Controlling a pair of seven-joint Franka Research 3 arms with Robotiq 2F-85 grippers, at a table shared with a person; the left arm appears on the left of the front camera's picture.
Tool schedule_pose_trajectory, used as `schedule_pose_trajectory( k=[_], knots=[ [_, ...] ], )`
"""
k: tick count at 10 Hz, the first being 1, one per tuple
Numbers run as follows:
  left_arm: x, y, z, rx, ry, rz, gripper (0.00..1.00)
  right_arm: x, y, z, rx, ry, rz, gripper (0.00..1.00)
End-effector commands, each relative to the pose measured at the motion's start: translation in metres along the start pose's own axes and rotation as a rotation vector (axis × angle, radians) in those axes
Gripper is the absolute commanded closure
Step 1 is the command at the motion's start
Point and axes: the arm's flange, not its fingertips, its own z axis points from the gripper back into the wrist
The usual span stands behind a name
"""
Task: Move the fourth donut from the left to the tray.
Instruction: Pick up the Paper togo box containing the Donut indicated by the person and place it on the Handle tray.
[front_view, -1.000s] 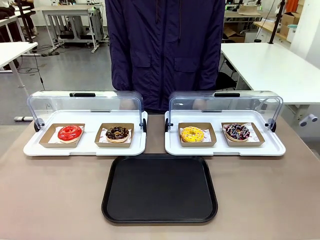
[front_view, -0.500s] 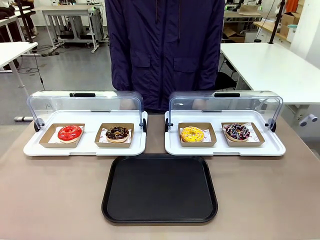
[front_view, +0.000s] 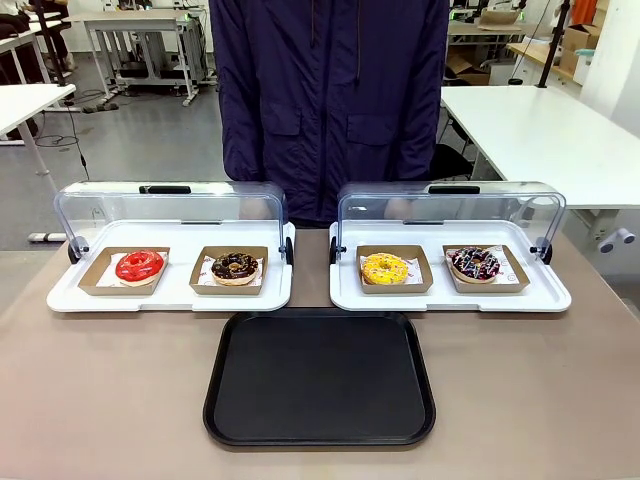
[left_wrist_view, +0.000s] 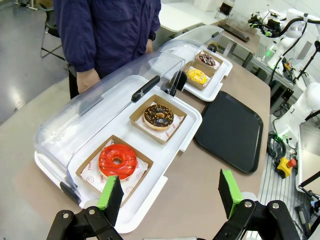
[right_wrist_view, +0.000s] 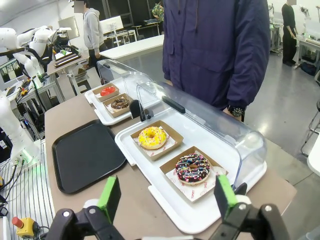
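The fourth donut (front_view: 475, 263), dark chocolate with coloured drizzle, lies in a brown cardboard holder at the right end of the right white tray; I also see this donut (right_wrist_view: 192, 168) ahead of my right gripper (right_wrist_view: 166, 196), which hangs open and empty above the table. Small and far off in the left wrist view, the same donut (left_wrist_view: 207, 60) sits at the far end of the row. The black tray (front_view: 320, 378) lies bare at the table's near middle, also visible as a tray (right_wrist_view: 85, 153) and a tray (left_wrist_view: 231, 130). My left gripper (left_wrist_view: 170, 192) is open, short of the red donut (left_wrist_view: 117, 161).
Two white trays (front_view: 170, 300) (front_view: 450, 302) with raised clear lids hold a red donut (front_view: 139, 266), a crumb-topped chocolate donut (front_view: 235, 267) and a yellow donut (front_view: 385, 268). A person in a dark jacket (front_view: 330, 100) stands at the far edge.
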Motion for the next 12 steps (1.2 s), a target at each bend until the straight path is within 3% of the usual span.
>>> schedule_pose_trajectory(
  k=[1, 12],
  knots=[
    [-0.0001, -0.0004, 0.0006, -0.006, -0.009, -0.002, 0.00, 0.0029, -0.0045, -0.0003, -0.001, -0.021, 0.029, 0.00],
    [-0.0001, -0.0004, 0.0006, -0.006, -0.009, -0.002, 0.00, 0.0029, -0.0045, -0.0003, -0.001, -0.021, 0.029, 0.00]
  ],
)
